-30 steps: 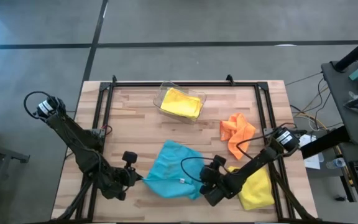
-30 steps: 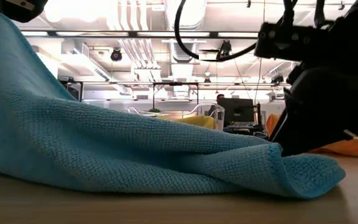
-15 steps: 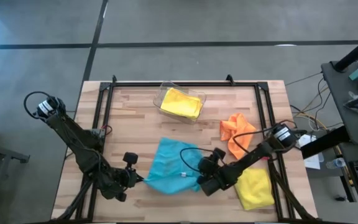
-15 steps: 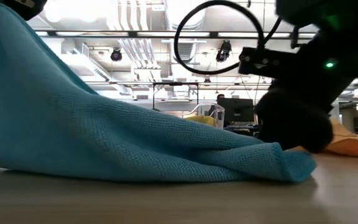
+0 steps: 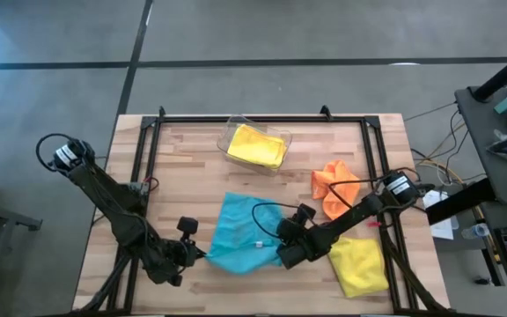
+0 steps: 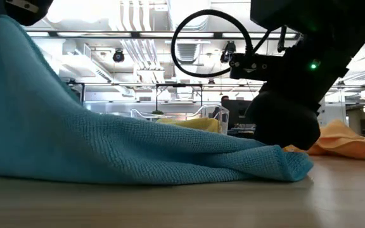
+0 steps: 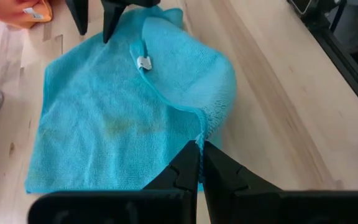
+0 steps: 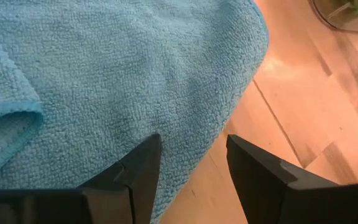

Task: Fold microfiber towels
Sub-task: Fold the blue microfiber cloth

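right gripper (image 5: 282,256), fingers apart, has advanced over the light blue microfiber towel (image 5: 240,238); left gripper (image 7: 199,163) stays clamped on its edge near the table's front edge; fold under way.

Light blue towel (image 5: 243,236) lies rumpled mid-table; beyond it, a yellow towel (image 5: 257,145); orange towel (image 5: 334,185) and another yellow (image 5: 360,267) beside it.

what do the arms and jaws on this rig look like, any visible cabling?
Both arms are black, jointed and slim. The left arm carries a black cable loop near its base, the right arm a larger loop by its wrist plus a white band. The right gripper has dark, wedge-shaped jaws. A green light glows on the right wrist housing.
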{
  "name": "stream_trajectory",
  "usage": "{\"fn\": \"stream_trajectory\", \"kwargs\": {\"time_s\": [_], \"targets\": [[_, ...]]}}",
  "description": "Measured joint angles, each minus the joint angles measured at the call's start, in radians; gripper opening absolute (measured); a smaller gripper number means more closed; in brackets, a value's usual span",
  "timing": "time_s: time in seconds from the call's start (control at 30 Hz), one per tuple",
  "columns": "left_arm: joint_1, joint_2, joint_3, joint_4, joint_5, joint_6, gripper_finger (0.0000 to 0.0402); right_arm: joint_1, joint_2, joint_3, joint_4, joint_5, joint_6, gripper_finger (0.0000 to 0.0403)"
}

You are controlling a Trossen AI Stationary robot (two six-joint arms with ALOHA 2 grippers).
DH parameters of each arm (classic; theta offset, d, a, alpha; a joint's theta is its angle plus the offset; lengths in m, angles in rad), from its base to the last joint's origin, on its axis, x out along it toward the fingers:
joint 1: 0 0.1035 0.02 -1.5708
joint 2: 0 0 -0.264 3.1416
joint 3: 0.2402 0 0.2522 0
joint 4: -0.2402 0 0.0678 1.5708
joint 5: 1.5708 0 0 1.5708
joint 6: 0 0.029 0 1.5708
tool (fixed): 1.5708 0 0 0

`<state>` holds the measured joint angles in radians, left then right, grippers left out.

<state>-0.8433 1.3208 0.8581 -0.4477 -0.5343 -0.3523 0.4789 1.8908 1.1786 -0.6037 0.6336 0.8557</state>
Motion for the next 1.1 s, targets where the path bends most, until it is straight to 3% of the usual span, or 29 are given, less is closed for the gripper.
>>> {"fn": "stream_trajectory", "kwargs": {"time_s": [0.2, 0.3, 0.57, 0.8, 1.1], "targets": [[0.018, 0.008, 0.0, 0.043, -0.005, 0.021, 0.0, 0.019, -0.002, 0.002, 0.0, -0.027, 0.017, 0.0179], [0.05, 0.008, 0.0, 0.078, -0.011, 0.052, 0.0, 0.019, -0.012, 0.01, -0.001, -0.085, -0.003, 0.0179], [0.164, 0.014, 0.0, 0.179, -0.013, 0.05, 0.0, 0.029, -0.031, 0.013, 0.006, -0.091, -0.038, 0.0178], [0.201, 0.053, 0.0, 0.178, 0.107, 0.018, 0.0, 0.03, -0.032, 0.013, 0.005, -0.094, -0.096, 0.0178], [0.214, 0.088, 0.001, 0.186, 0.134, 0.048, 0.0, -0.003, -0.032, -0.037, 0.009, -0.049, -0.077, 0.0178]]}}
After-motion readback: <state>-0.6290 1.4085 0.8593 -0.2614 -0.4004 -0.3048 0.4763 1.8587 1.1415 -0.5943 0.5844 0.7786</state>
